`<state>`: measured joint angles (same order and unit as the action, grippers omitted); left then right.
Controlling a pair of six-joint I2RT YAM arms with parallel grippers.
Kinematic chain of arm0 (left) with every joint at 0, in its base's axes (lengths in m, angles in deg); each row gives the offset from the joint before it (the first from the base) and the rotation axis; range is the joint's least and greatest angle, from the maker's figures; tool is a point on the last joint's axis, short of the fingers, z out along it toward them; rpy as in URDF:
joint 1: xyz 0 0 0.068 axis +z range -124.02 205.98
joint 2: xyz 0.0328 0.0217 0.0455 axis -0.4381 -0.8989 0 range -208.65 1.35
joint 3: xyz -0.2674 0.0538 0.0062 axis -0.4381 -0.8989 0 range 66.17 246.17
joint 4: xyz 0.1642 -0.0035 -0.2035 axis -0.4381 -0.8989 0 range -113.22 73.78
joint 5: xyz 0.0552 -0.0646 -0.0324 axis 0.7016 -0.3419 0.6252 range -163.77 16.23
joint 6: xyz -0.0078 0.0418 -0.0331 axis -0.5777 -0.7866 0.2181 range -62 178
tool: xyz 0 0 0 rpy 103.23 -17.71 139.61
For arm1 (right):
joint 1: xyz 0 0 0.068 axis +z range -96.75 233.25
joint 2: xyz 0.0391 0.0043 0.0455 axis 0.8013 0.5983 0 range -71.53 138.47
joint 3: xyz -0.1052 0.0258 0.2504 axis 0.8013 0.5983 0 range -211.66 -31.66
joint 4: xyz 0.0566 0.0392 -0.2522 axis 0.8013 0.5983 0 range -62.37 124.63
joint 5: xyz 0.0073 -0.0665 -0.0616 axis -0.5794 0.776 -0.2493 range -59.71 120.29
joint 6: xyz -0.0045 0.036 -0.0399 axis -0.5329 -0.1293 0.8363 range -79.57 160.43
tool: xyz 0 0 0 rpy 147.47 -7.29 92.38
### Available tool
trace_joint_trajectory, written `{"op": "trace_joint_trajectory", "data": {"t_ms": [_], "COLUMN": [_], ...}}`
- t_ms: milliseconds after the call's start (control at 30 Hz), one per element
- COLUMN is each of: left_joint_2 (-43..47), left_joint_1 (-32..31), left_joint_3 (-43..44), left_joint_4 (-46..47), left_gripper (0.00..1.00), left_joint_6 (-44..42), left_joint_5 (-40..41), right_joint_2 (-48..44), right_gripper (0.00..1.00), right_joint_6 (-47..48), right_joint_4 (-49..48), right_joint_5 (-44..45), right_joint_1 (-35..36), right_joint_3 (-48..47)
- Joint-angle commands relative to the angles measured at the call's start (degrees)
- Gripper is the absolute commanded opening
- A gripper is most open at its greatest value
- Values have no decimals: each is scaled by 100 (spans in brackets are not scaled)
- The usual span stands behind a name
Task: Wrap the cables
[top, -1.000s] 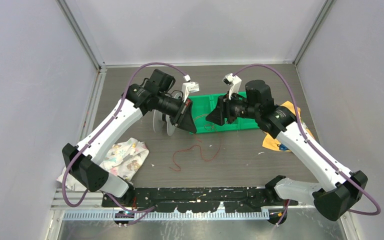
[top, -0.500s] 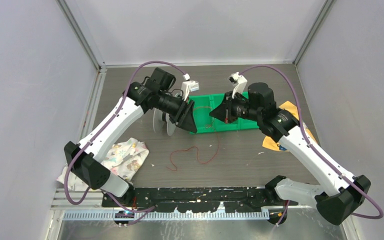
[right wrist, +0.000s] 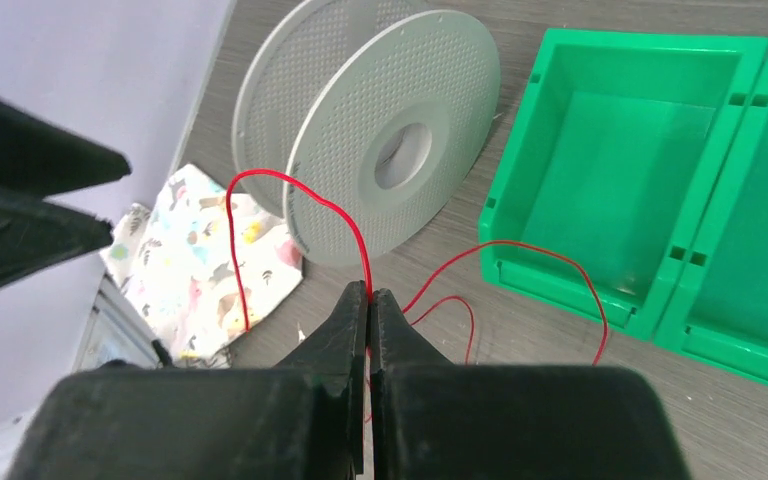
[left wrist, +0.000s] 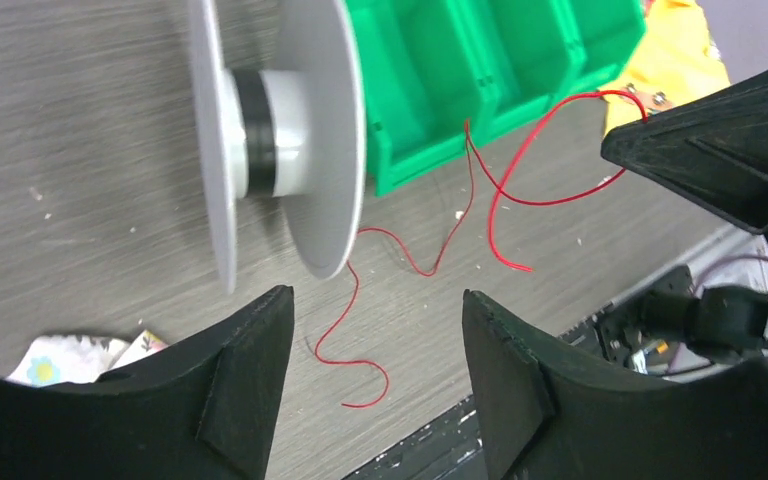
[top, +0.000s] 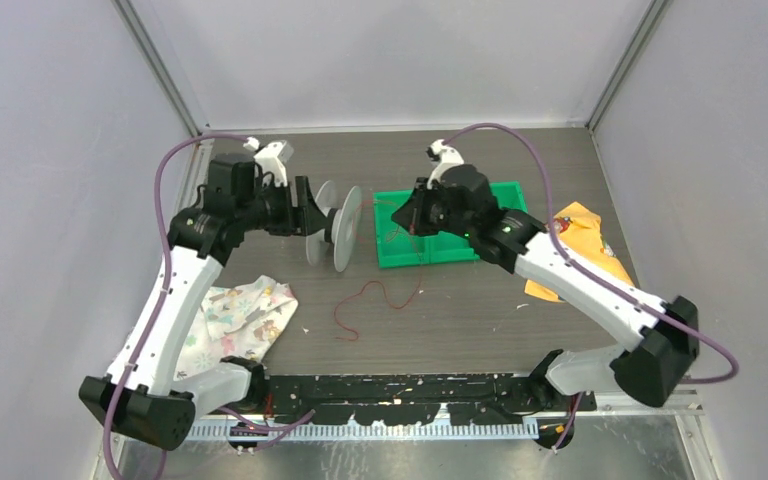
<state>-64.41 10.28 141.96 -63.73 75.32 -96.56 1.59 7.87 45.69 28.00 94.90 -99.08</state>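
The right gripper (right wrist: 370, 292) has its jaws pressed fully together on the red cable (right wrist: 360, 245), pinching one strand at the fingertips, raised above the table (top: 480, 310) between the spool (right wrist: 360, 120) and the green bins (right wrist: 620, 150). From the pinch the cable arches up and drops on the cloth (top: 245, 315) side; more loops hang down in front of the bins, and a wavy tail lies on the table nearer the arm bases. One strand reaches the rim of the spool's near flange. The spool stands on edge just left of the bins. The left gripper (left wrist: 375, 300) faces it from the left, jaws well parted and holding nothing, clear of the spool. A yellow bag (top: 585, 230) lies right of the bins
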Motion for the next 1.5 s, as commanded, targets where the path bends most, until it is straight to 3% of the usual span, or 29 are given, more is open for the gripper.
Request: {"op": "trace_joint_trajectory", "data": {"t_ms": [0,233,667,1233,1467], "left_joint_2": [310,385,169,-407,-764], "left_joint_1": [-20,-12,32,32,24], "left_joint_3": [-602,-798,-1033,-1330,-1268], "left_joint_4": [923,1002,1354,2377,2472], "left_gripper": [65,67,67,66,61], "left_joint_6": [583,584,661,824,791], "left_joint_5": [1113,1576,1702,1784,1815], "right_joint_2": [544,1405,2457,2627,2688], "right_gripper": [1,1,1,1,1], "right_joint_6": [-272,-193,-196,-303,-348], "right_joint_4": [-571,-734,-614,-663,-673], "right_joint_5": [828,1327,1973,1792,1745], "right_joint_1": [300,642,796,811,818], "right_joint_3": [-523,-1210,-2152,-2143,-2162]}}
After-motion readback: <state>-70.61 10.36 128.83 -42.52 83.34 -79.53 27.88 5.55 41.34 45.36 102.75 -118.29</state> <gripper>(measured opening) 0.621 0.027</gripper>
